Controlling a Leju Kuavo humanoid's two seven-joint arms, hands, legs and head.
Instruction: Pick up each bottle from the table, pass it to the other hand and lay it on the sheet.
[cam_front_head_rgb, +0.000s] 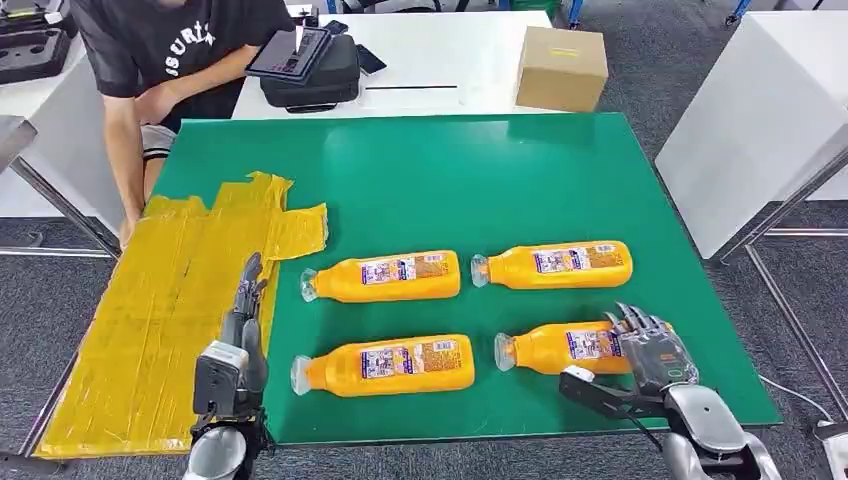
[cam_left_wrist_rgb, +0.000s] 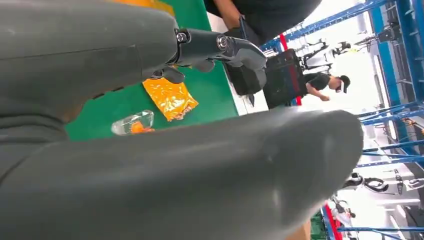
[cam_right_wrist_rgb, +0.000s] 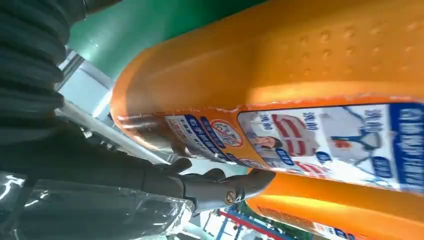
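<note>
Four orange bottles lie on their sides on the green table (cam_front_head_rgb: 480, 180), caps to the left: far left (cam_front_head_rgb: 385, 275), far right (cam_front_head_rgb: 555, 264), near left (cam_front_head_rgb: 385, 364) and near right (cam_front_head_rgb: 555, 347). My right hand (cam_front_head_rgb: 645, 350) is at the base end of the near right bottle (cam_right_wrist_rgb: 300, 65). Its fingers (cam_right_wrist_rgb: 215, 187) curve over the far side and hover near the label, while the thumb stays apart on the near side. The bottle rests on the table. My left hand (cam_front_head_rgb: 243, 320) hovers with fingers stretched out, holding nothing, over the right edge of the yellow sheet (cam_front_head_rgb: 170, 310).
A person (cam_front_head_rgb: 165, 60) leans on the table's far left corner, one hand on the sheet. Behind the green table, a white table carries a black case (cam_front_head_rgb: 310, 70) and a cardboard box (cam_front_head_rgb: 562, 67). Another white table (cam_front_head_rgb: 760, 120) stands to the right.
</note>
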